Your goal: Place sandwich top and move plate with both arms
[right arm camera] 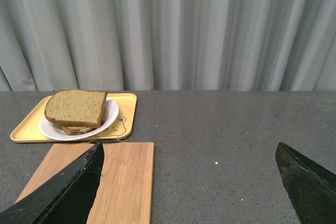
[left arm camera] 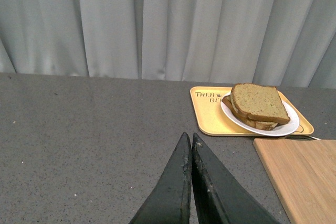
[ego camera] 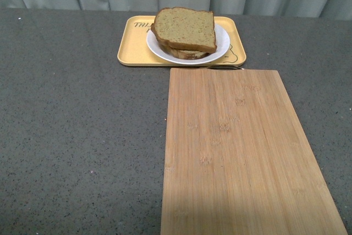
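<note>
The sandwich top (ego camera: 186, 28), a brown wholemeal slice, lies on top of the stacked sandwich on the white plate (ego camera: 220, 48). The plate sits on the yellow tray (ego camera: 135, 48) at the far side of the table. The slice also shows in the left wrist view (left arm camera: 258, 102) and the right wrist view (right arm camera: 76, 107). My left gripper (left arm camera: 189, 137) is shut and empty, above the grey table well short of the tray. My right gripper (right arm camera: 189, 148) is wide open and empty, above the table to the right of the board. Neither arm shows in the front view.
A bamboo cutting board (ego camera: 236, 152) lies in front of the tray, reaching to the near edge. A thin dark utensil (ego camera: 225, 67) lies between tray and board. Grey table (ego camera: 77, 136) stretches to the left. A grey curtain (right arm camera: 173, 24) hangs behind.
</note>
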{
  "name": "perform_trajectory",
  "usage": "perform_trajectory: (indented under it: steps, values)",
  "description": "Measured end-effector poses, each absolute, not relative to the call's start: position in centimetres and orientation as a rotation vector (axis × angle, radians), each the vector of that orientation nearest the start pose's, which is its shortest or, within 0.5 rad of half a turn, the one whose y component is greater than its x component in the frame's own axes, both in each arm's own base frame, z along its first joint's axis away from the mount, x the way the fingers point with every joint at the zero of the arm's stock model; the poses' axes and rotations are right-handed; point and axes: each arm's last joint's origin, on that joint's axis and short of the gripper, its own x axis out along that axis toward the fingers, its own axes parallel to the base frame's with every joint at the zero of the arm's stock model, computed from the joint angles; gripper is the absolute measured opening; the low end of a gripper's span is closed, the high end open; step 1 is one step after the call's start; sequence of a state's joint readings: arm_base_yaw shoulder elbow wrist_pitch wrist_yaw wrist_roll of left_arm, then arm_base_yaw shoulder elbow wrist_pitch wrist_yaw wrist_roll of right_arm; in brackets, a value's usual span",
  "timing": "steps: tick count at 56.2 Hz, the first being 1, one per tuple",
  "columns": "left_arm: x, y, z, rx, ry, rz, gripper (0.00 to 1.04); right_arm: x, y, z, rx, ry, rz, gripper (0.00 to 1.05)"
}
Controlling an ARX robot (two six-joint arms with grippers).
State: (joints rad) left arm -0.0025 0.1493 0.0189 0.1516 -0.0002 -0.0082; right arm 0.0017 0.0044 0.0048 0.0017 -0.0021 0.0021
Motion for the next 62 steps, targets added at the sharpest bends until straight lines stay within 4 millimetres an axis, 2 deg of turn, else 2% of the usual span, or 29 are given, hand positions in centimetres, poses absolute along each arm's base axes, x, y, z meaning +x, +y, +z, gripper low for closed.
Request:
perform_trajectory:
  steps: [14,16,22,25,45,62]
  values:
    - [9.69,-0.02,16.97,-0.009,-0.015,-0.003,0.04,9.77,0.02,16.50,0.002,-0.002,0.003,0.95]
    - [9.69,-0.02,16.98,-0.008,-0.016,-0.003,0.08,9.77,0.02,16.50,0.002,-0.002,0.004,0.95]
    - [9.68,-0.02,16.98,-0.008,-0.016,-0.003,0.27,9.77,0.02,16.50,0.002,-0.002,0.003,0.95]
    - [9.68,-0.02,16.98,-0.008,-0.017,-0.003,0.42,9.77,0.02,16.50,0.002,-0.002,0.003,0.95]
    - [9.68,-0.02,16.98,-0.008,-0.017,-0.003,1.00,9.77,0.02,16.50,0.002,-0.002,0.003,0.95]
    - [9.68,-0.02,16.98,-0.007,-0.017,-0.003,0.98,9.77,0.02,16.50,0.002,-0.002,0.003,0.95]
